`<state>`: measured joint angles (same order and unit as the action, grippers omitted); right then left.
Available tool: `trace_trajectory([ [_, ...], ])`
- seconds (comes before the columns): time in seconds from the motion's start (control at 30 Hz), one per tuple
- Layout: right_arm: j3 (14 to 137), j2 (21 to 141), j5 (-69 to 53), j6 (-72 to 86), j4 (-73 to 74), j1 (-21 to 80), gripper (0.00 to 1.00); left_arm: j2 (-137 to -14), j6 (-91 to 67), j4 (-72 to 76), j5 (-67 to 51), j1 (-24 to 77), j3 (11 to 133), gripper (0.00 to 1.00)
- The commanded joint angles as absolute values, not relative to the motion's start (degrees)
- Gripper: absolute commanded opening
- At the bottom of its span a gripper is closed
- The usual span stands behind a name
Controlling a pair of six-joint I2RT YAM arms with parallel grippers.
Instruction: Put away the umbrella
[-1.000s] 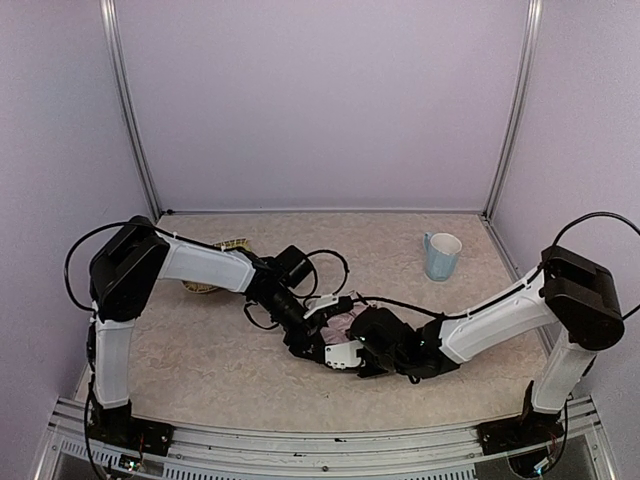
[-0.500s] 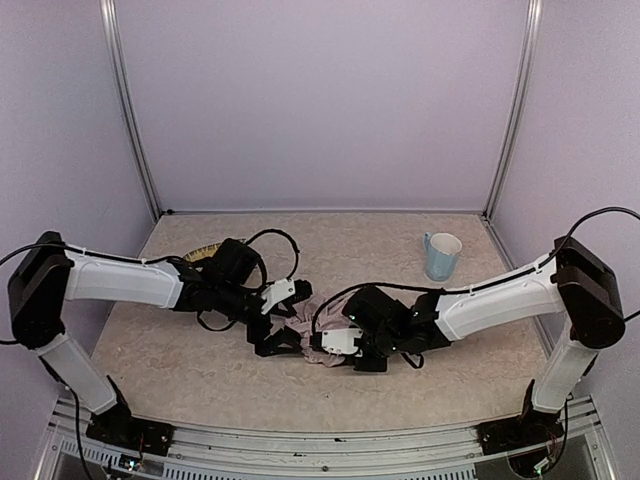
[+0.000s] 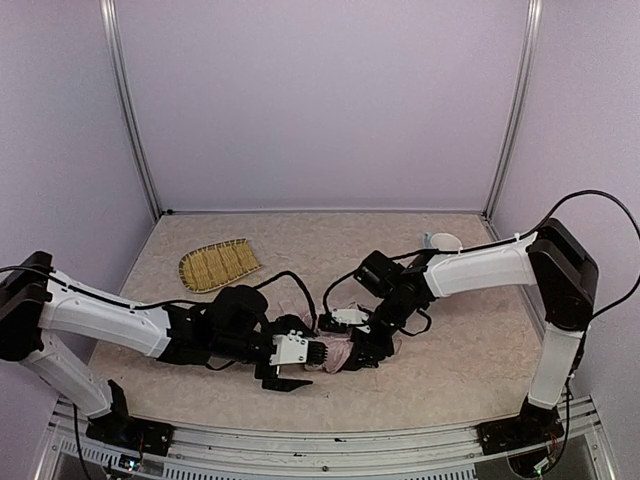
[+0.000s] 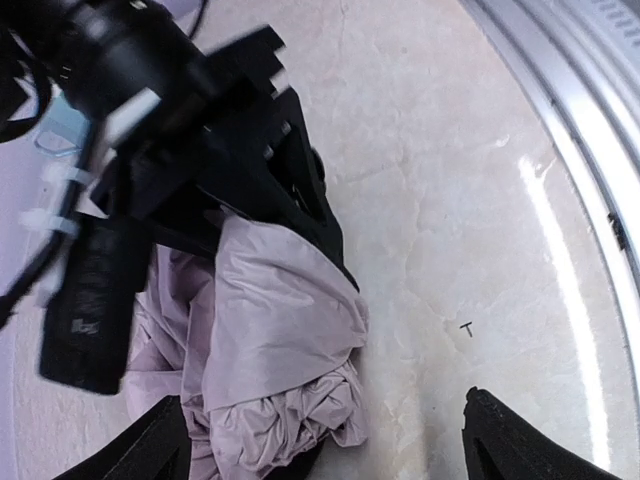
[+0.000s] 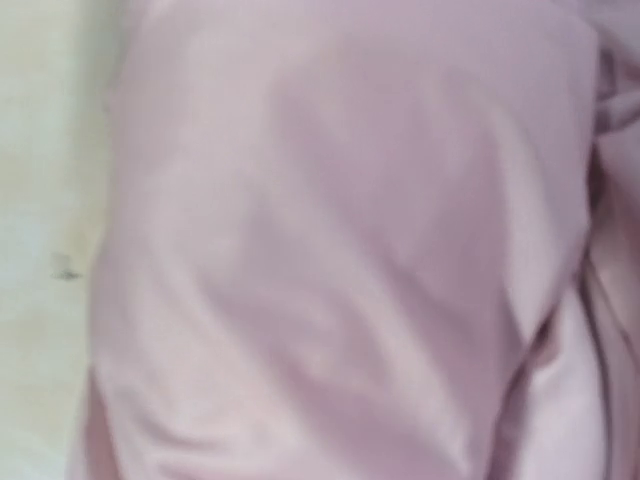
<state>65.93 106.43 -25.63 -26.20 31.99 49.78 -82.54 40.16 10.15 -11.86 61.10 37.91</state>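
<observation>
The umbrella (image 3: 336, 353) lies crumpled on the table near the front middle, its pale pink fabric bunched. In the left wrist view the umbrella (image 4: 270, 340) has a dark fingertip on either side of its near end. My left gripper (image 3: 291, 364) stands open just left of it, and its fingertips (image 4: 505, 440) straddle the bundle's near end without touching. My right gripper (image 3: 357, 345) comes down from the far side and is shut on the umbrella, its black fingers (image 4: 300, 200) over the fabric. Pink cloth (image 5: 330, 250) fills the right wrist view and hides those jaws.
A woven bamboo tray (image 3: 218, 265) lies at the back left of the table. A pale blue mug (image 3: 447, 240) stands at the back right, mostly hidden behind the right arm. The metal rail (image 3: 320, 440) runs along the near edge.
My left gripper opened, let go of the umbrella and drew back toward the near left. The right arm turned at the wrist, still holding the fabric.
</observation>
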Motion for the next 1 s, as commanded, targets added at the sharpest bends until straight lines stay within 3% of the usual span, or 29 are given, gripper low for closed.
trace_trajectory([
  [0.0,65.0,114.4,-36.1,-27.4,47.0,48.7,0.11,-90.8,45.1,7.0,0.0,62.6,42.7,0.91],
  [0.23,68.5,119.7,-41.0,-30.3,48.4,46.3,0.11,-100.2,48.7,7.0,1.6,62.0,48.7,0.92],
  [0.33,69.6,120.7,-41.8,-30.6,47.9,45.9,0.12,-103.0,48.1,4.0,-0.4,61.7,50.8,0.83],
  [0.4,70.4,120.9,-42.5,-30.8,47.1,45.7,0.14,-104.2,46.8,2.7,-2.2,61.7,51.6,0.7],
  [0.47,70.9,120.8,-42.6,-30.4,46.0,45.4,0.21,-105.0,45.3,1.7,-4.6,61.8,52.1,0.52],
  [0.53,70.9,120.0,-42.0,-29.2,44.1,44.9,0.32,-105.4,43.7,0.7,-6.5,61.7,52.4,0.41],
  [0.77,65.3,110.1,-36.3,-24.7,32.8,43.8,0.62,-105.5,36.8,-5.2,-14.7,58.4,53.9,0.33],
  [0.97,53.0,93.6,-31.9,-19.7,13.4,44.0,0.72,-106.3,31.8,-6.5,-19.2,54.9,53.8,0.3],
])
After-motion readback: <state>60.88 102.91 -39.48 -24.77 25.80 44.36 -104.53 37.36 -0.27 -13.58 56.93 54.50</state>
